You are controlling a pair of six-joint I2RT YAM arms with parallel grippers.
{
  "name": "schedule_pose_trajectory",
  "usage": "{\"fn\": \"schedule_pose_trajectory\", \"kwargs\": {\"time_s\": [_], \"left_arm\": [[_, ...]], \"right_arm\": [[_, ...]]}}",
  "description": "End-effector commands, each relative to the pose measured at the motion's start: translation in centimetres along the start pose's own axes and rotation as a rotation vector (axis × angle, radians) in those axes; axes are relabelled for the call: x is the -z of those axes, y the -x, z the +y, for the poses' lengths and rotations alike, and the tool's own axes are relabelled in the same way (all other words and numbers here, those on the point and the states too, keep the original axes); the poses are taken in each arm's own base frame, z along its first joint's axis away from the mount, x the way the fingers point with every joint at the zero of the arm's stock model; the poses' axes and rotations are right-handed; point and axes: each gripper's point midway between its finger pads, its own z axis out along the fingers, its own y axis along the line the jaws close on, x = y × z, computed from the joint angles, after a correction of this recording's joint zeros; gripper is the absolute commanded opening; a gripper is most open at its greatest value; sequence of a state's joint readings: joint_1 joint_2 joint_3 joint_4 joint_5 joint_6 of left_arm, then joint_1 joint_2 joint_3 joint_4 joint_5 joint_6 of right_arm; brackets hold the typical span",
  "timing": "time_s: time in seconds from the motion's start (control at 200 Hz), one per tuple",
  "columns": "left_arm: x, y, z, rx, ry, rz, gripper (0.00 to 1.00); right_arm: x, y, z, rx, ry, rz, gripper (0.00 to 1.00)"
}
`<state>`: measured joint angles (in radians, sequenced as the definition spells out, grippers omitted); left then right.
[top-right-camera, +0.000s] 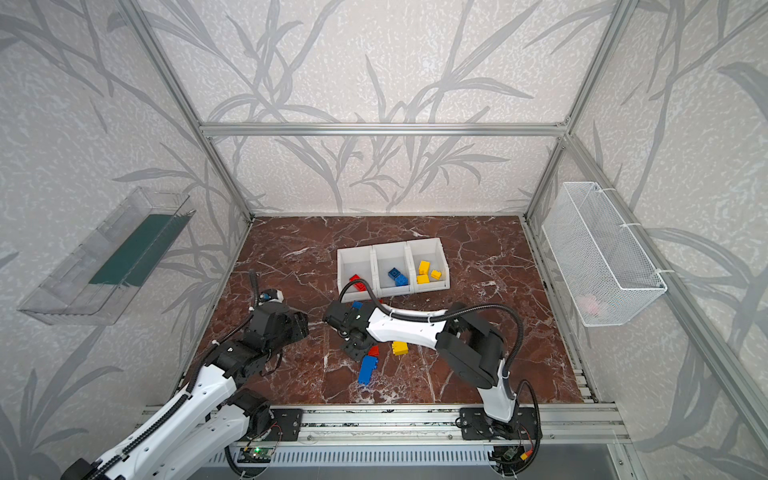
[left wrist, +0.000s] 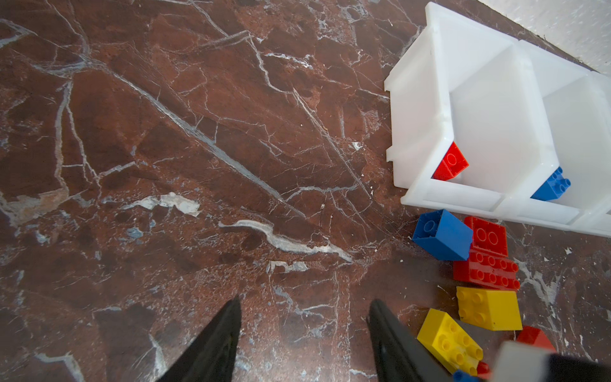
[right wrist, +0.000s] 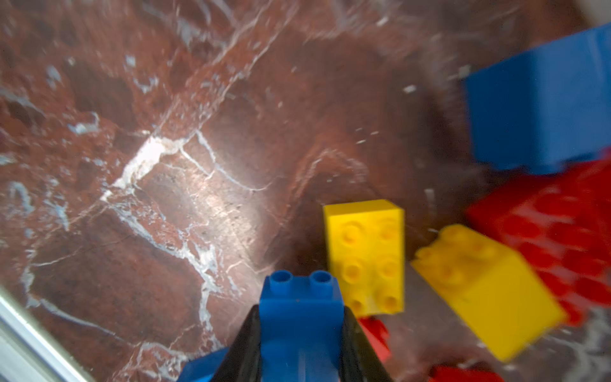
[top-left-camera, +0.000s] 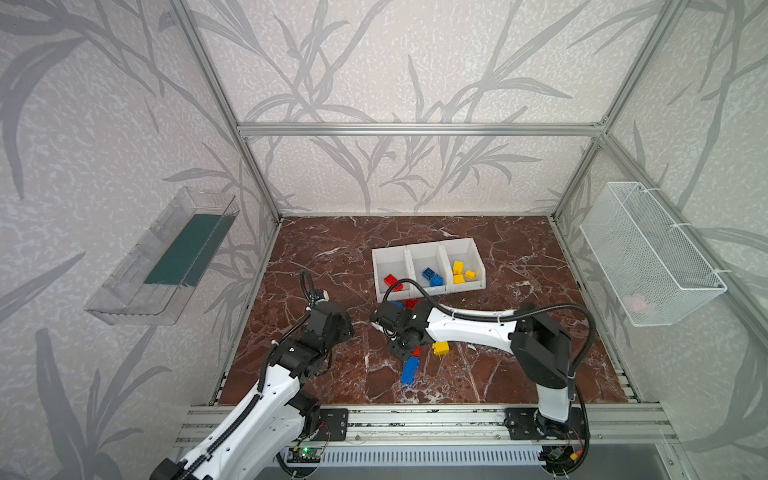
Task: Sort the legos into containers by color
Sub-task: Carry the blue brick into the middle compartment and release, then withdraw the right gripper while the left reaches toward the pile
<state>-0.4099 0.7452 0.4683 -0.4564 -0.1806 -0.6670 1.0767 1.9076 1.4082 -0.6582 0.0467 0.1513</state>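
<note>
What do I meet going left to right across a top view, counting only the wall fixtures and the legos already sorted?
Clear wall tray → inside the white bin, red legos → blue legos → yellow legos → wire basket.

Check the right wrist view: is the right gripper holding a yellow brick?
No, the right gripper is shut on a blue brick.

Leaf-patterned walls [top-left-camera: 415,62] (grey) enclose red marble floor [top-left-camera: 332,249].

Bricks [top-left-camera: 432,276] in bins [top-left-camera: 424,247], loose bricks [top-left-camera: 440,347] before bins
</note>
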Motion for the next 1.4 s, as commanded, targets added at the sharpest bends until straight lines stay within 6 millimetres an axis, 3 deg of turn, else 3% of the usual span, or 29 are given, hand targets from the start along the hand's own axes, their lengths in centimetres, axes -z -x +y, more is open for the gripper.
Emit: {"fn": "schedule_pose_trajectory", "kwargs": {"time_s": [0.0,0.1,0.205,0.325,0.415,0.66,0.75,0.915,1.095,1.255,1.395], "left_arm": [[-0.3,-0.5,0.5,0.020,0.015,0.009,0.64],[-0.3,-0.6,0.4,0.030,0.002,0.006,0.64],[-0.4,-0.8,0.0,0.031,-0.026,0.012,0.64],[-0.3,-0.9,-0.5,0.034,-0.055,0.014,0.64],[-0.2,-1.0,-0.6,0.036,-0.066,0.016,0.64],[-0.2,-1.2,-1.1,0.040,-0.100,0.024,0.64],[-0.2,-1.3,-1.2,0.038,-0.107,0.028,0.64],[-0.3,-1.3,-1.6,0.030,-0.126,0.031,0.64],[-0.4,-1.6,-2.5,0.018,-0.166,0.051,0.63],[-0.3,-2.0,-4.0,-0.031,-0.210,0.078,0.62],[0.1,-3.4,-6.1,-0.135,-0.254,0.119,0.62]], "right_arm": [[6.5,3.9,-5.3,-0.073,-0.061,-0.170,0.24],[8.2,5.3,-10.1,-0.124,-0.124,-0.233,0.24],[8.6,6.3,-15.0,-0.196,-0.184,-0.260,0.24],[7.6,7.1,-20.0,-0.300,-0.242,-0.248,0.24],[6.4,7.5,-22.0,-0.353,-0.245,-0.221,0.25],[3.7,8.4,-23.6,-0.403,-0.243,-0.154,0.29],[3.6,8.6,-23.5,-0.419,-0.238,-0.159,0.39],[5.1,8.9,-23.6,-0.425,-0.240,-0.185,0.55],[8.1,8.9,-23.6,-0.434,-0.250,-0.228,0.60],[10.2,6.3,-23.0,-0.475,-0.261,-0.246,0.61],[11.5,1.6,-21.8,-0.543,-0.256,-0.244,0.61]]}}
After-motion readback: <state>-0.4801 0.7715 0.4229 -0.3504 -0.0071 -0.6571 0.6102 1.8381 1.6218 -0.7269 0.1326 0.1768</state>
